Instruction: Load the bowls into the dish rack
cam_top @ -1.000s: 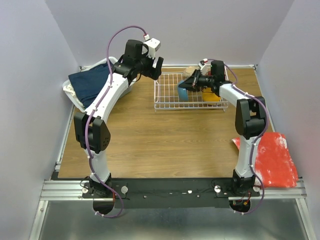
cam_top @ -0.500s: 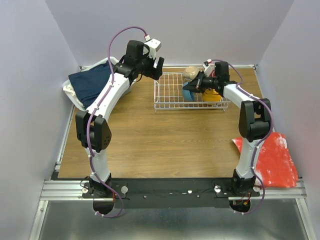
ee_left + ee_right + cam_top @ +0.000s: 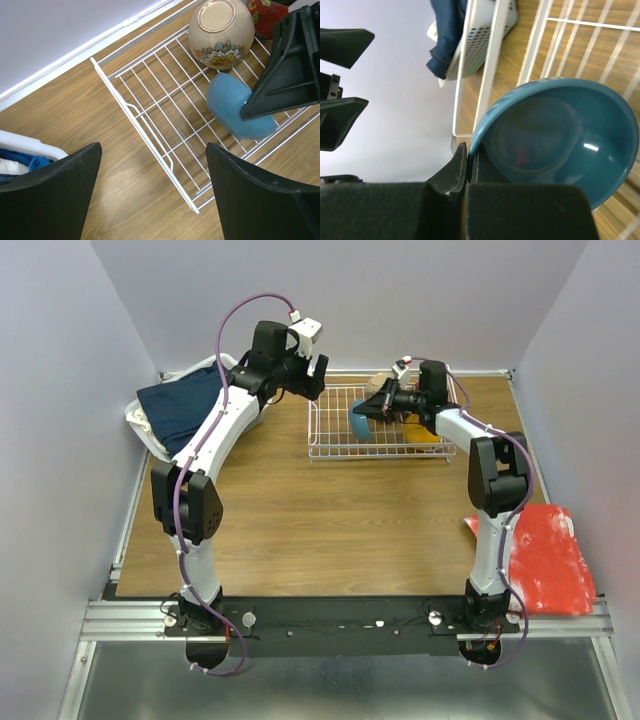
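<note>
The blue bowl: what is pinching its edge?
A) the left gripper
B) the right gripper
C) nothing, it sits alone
B: the right gripper is shut on the rim of the blue bowl, holding it tilted over the wire rack.

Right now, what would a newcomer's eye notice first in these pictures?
The right gripper is shut on the rim of a blue bowl, tilted on edge in the wire dish rack. A cream flowered bowl lies upside down behind it, and the left gripper hangs open over the rack's left end.
</note>
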Controlling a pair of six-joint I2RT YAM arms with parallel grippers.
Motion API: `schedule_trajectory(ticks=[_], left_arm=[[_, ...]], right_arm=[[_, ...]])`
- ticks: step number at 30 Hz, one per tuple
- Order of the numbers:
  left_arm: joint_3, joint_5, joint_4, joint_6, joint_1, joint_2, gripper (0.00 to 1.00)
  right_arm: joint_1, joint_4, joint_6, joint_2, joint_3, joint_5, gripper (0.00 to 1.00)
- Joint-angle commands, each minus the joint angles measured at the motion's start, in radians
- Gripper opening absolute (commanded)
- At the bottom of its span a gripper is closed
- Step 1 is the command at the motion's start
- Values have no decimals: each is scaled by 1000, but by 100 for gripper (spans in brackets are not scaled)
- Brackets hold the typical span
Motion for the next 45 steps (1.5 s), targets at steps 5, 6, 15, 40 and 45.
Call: schedule_trajectory(ticks=[5, 6, 15, 40, 45], left_arm=[[-31, 12, 23, 6, -4, -24, 94], [-32, 12, 22, 6, -4, -24, 94], [-28, 18, 31, 7, -4, -9, 94], [-3, 38, 68, -23, -4, 39, 94], [-26, 43, 83, -26, -4, 34, 94]], right_arm=[[27, 123, 112, 39, 10, -62, 1], [27, 117, 110, 40, 4, -61, 1], [-3, 21, 89, 49, -42, -41, 6], [-123, -469, -313, -35, 105, 142, 51], [-123, -564, -399, -69, 156, 248, 52]])
